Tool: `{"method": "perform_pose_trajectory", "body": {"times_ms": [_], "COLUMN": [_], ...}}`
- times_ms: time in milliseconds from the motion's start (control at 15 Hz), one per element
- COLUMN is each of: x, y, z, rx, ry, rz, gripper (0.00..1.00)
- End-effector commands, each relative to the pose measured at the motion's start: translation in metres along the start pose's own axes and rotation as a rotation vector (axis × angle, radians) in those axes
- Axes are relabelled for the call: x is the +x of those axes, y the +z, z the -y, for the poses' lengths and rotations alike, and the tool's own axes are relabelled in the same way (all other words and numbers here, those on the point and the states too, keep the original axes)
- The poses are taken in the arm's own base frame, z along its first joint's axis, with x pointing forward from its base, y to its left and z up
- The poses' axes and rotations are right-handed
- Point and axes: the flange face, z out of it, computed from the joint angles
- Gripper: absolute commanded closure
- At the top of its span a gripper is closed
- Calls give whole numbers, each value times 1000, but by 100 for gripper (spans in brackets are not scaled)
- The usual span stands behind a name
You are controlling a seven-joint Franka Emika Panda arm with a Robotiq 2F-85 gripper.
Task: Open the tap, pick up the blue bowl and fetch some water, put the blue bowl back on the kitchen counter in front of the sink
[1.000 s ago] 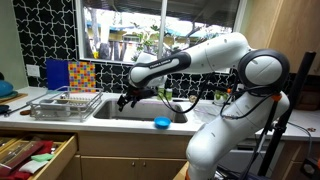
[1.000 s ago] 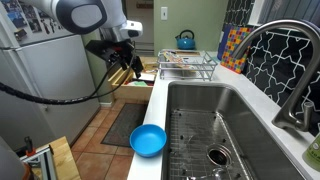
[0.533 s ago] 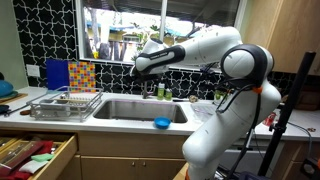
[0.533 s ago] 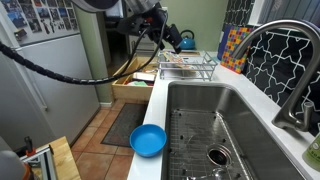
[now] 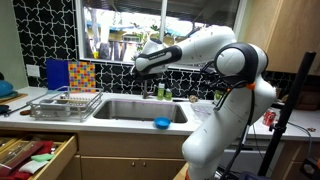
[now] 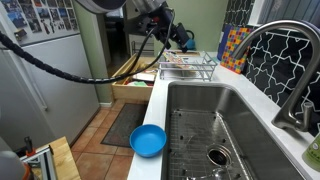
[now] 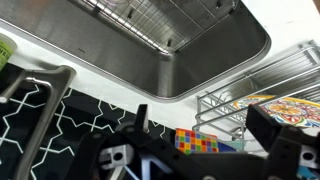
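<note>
The blue bowl [image 5: 161, 123] sits upright on the counter edge in front of the sink [image 5: 140, 108]; it also shows in an exterior view [image 6: 148, 140]. The curved steel tap [image 6: 272, 62] stands behind the sink, and appears at the left of the wrist view [image 7: 38, 88]. No water runs from it. My gripper [image 5: 137, 71] hangs high above the sink's left part, well above and away from the bowl. It also shows in an exterior view [image 6: 166, 24]. In the wrist view my gripper [image 7: 205, 125] is open and empty, with its fingers [image 7: 140, 116] wide apart. The bowl is out of the wrist view.
A wire dish rack [image 5: 65, 103] with a colourful tiled board [image 7: 195, 142] stands beside the sink. A drawer [image 5: 38, 155] is pulled open below the counter. Bottles [image 5: 165, 93] stand by the tap, and a blue kettle [image 6: 186, 41] is at the far counter end.
My gripper has risen from low over the sink's front part to high above it, nearer the backsplash. The bowl has not moved.
</note>
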Motion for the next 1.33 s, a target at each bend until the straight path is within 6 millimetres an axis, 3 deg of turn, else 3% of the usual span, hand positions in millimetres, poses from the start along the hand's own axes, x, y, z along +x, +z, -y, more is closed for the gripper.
{"method": "perform_pose_trajectory", "body": {"times_ms": [0,400,600,667,733,1000,1267], "x": [5,10,20,25,13,23,34], "y": [32,75,90,94,81,94,122], "z": [-43,-147,-184,-184,-178,-184,-213], "rx": [-108,-321,-373,-326,-339,-329,-447], "ry": [125,376,515,596,504,566,603], "rz": [49,88,70,82,74,69,51], "gripper": [0,0,0,0,0,0,0]}}
